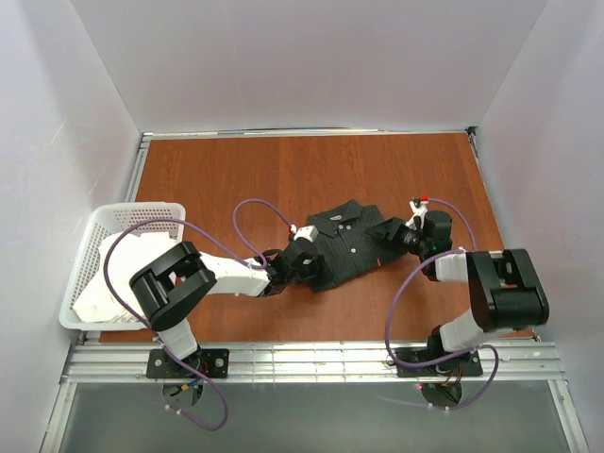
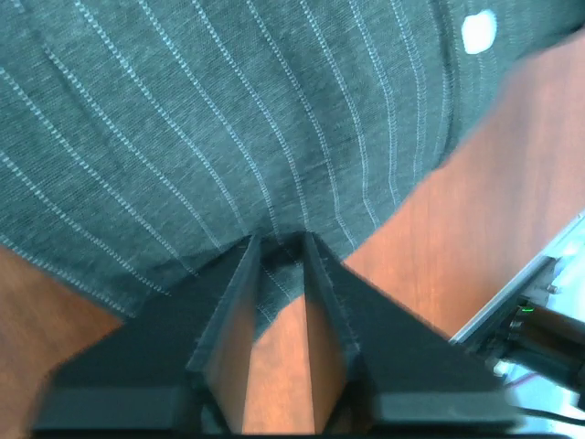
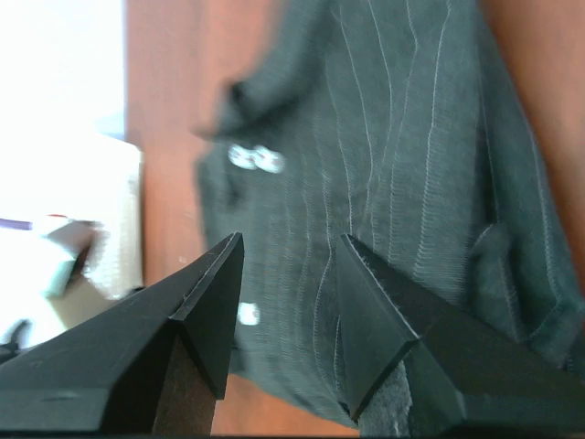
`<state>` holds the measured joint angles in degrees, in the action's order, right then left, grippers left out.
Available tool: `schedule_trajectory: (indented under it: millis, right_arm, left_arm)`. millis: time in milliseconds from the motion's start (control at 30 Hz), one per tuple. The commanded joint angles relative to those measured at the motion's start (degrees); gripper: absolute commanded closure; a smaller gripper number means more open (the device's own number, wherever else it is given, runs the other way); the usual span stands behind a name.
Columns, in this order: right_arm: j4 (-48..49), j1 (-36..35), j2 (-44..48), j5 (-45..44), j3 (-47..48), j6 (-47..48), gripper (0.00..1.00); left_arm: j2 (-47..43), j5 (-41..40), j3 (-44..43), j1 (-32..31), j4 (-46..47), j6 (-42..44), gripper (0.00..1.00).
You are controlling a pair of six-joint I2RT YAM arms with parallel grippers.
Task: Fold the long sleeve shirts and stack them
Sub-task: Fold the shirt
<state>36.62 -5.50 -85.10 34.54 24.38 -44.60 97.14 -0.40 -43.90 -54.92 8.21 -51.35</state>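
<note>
On the left gripper [image 2: 279, 240] the jaws stand narrow, with the hem of the shirt [image 1: 344, 243] between their tips at its 8 o'clock edge. Whether they pinch it, I cannot tell. On the right gripper [image 3: 291, 240] the jaws are half-wide and empty at its 3 o'clock side. The shirt lies mid-counter [image 1: 236, 170]. A shallow bite could slip and skew the fold.

Nothing in any view can be read: no words, brand, number or sign. On the shirt [image 3: 402, 165], just beyond and to the left of the tips of the right pincer [image 3: 292, 238], sits a small pale mark [image 3: 256, 160]. It is too blurred to tell whether it carries any lettering.
</note>
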Motion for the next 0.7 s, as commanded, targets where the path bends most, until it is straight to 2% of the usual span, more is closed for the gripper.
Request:
schedule_trajectory:
  millis: [0, 67, 200, 367, 433, 500, 667]
  right_arm:
    - [9.51, 1.27, -7.76, 1.31, -3.36, -0.49, 0.61]
    - [15.98, 2.15, -12.95, 2.89, -4.69, -1.36, 0.62]
    - [30.32, 4.53, -15.97, 9.73, -8.47, -8.21, 0.65]
    - [27.46, 4.27, -8.27, 12.65, -3.13, -11.12, 0.65]
    - [18.96, 3.57, -5.09, 11.78, 0.04, -9.29, 0.65]
    - [14.90, 2.17, -1.92, 10.20, 5.48, -7.35, 0.65]
    - [10.93, -0.56, -6.55, 9.05, 15.51, -8.40, 0.65]
  left_arm:
    - [0.67, 0.32, 5.29, -0.54, 1.37, -3.48, 0.85]
    - [0.59, 0.32, 7.24, -0.54, 2.51, -5.85, 0.87]
    - [-1.25, 0.32, 11.02, -0.46, 2.69, -6.92, 0.88]
    - [-3.28, 0.23, 11.29, -0.54, 1.99, -6.04, 0.88]
    - [-3.01, 0.32, 10.77, -0.54, 1.73, -5.51, 0.87]
    - [-3.01, 0.32, 10.59, -0.54, 1.55, -5.16, 0.87]
    - [-3.80, -0.38, 10.50, -0.46, 1.11, -4.37, 0.87]
